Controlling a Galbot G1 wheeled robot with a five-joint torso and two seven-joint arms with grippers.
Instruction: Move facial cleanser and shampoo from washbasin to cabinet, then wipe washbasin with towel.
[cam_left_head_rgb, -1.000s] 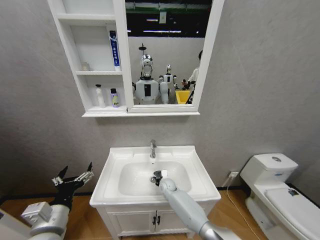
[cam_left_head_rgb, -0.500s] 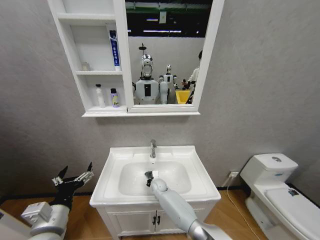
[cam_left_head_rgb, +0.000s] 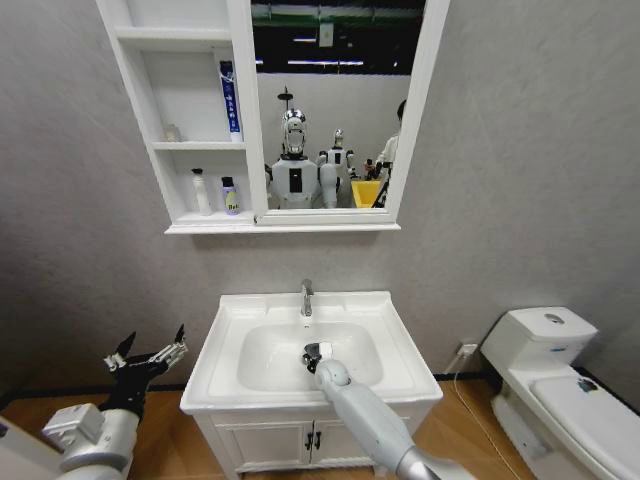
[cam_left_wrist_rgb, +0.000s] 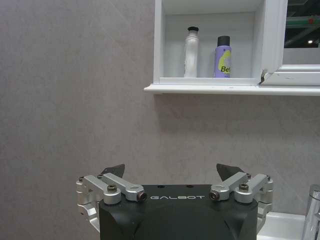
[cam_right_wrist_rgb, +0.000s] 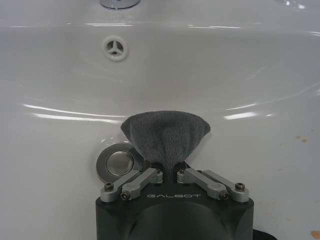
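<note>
My right gripper (cam_left_head_rgb: 312, 353) is down in the bowl of the white washbasin (cam_left_head_rgb: 402, 362), shut on the dark grey towel (cam_right_wrist_rgb: 165, 134). The towel fans out from its fingers and presses on the bowl floor beside the chrome drain (cam_right_wrist_rgb: 117, 162). On the lowest shelf of the wall cabinet (cam_left_head_rgb: 185, 222) stand a white bottle (cam_left_head_rgb: 201, 191) and a purple bottle (cam_left_head_rgb: 230, 196), both black-capped; which is facial cleanser and which shampoo I cannot tell. The left wrist view also has the white bottle (cam_left_wrist_rgb: 191, 52) and the purple bottle (cam_left_wrist_rgb: 223, 56). My left gripper (cam_left_head_rgb: 148, 352) is parked open, left of the vanity.
A chrome tap (cam_left_head_rgb: 306, 297) rises at the basin's back edge. A blue tube (cam_left_head_rgb: 229, 98) stands on the cabinet's middle shelf, next to the mirror (cam_left_head_rgb: 330, 100). A white toilet (cam_left_head_rgb: 555, 370) stands at the right. The vanity doors (cam_left_head_rgb: 270, 445) are closed below the basin.
The right gripper swept the towel left across the bowl floor, then came back right to about where it began. The left arm has not moved.
</note>
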